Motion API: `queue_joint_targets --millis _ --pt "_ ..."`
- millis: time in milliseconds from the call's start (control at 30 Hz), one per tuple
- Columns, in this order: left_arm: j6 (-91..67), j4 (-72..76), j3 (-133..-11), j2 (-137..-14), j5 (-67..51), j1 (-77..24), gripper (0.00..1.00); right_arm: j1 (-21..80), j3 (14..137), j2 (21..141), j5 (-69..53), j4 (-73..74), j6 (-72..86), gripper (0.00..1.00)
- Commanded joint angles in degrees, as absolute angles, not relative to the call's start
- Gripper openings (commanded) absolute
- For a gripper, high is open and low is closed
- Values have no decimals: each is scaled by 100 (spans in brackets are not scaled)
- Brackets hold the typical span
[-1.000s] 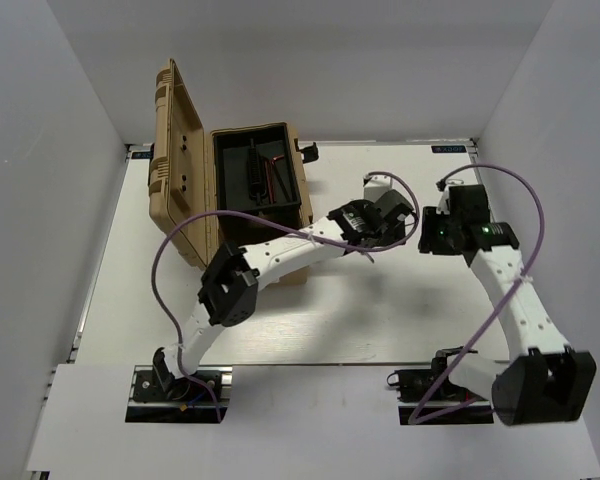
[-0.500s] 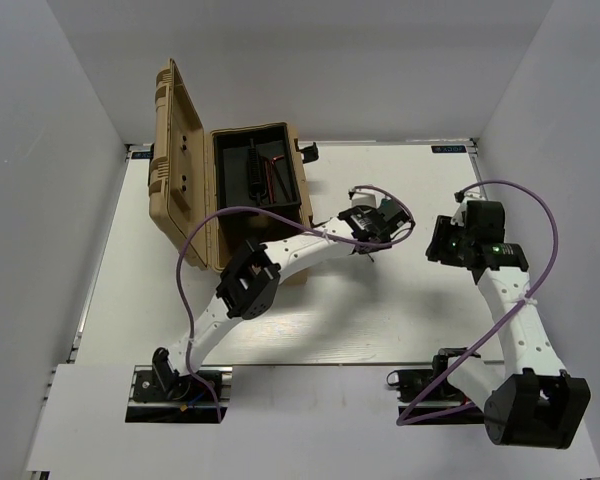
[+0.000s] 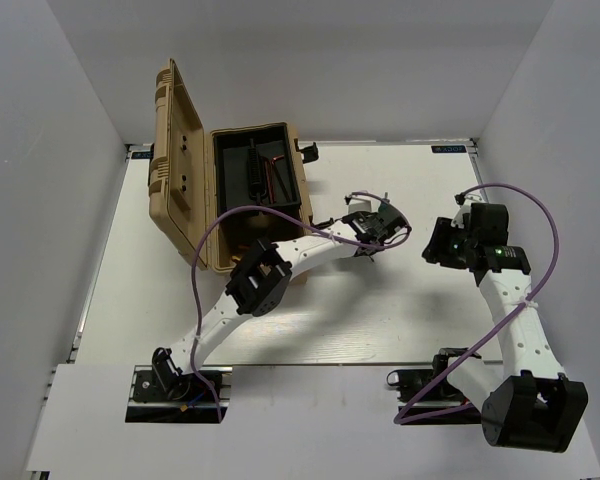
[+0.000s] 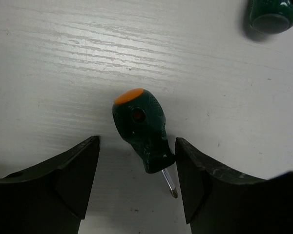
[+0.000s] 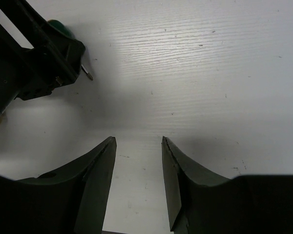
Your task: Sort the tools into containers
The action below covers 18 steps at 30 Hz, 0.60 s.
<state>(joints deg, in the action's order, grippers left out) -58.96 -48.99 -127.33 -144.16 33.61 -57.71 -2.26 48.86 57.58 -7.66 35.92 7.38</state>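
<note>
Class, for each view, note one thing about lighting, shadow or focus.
Top external: even light, soft shadows on the table. Left wrist: the screwdriver is sharp, the left gripper underexposed, nearly black. Right wrist: the right gripper darkens the table before it; brighter beyond.

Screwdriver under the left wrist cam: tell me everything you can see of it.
Stubby screwdriver: dark green, plastic-looking handle with an orange end cap and a cross hole, short metal shaft. It lies on the white table between the open fingers of the left gripper, ungripped; contact with one finger is unclear.
</note>
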Motion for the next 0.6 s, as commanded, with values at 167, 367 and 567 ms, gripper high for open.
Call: queue_joint_targets --millis 167,367,567 --pt "-6047 -4737 -13051 -14589 3771 -5757 73 -264 4825 5643 -1002 3489 817 49" --pt "-6047 -4816 -13052 -14695 3771 -5757 58 -290 4834 5634 -1002 3498 844 49" --pt "-5732 -4484 -12569 -14486 3569 -5704 32 -325 4834 5608 -1002 3507 852 49"
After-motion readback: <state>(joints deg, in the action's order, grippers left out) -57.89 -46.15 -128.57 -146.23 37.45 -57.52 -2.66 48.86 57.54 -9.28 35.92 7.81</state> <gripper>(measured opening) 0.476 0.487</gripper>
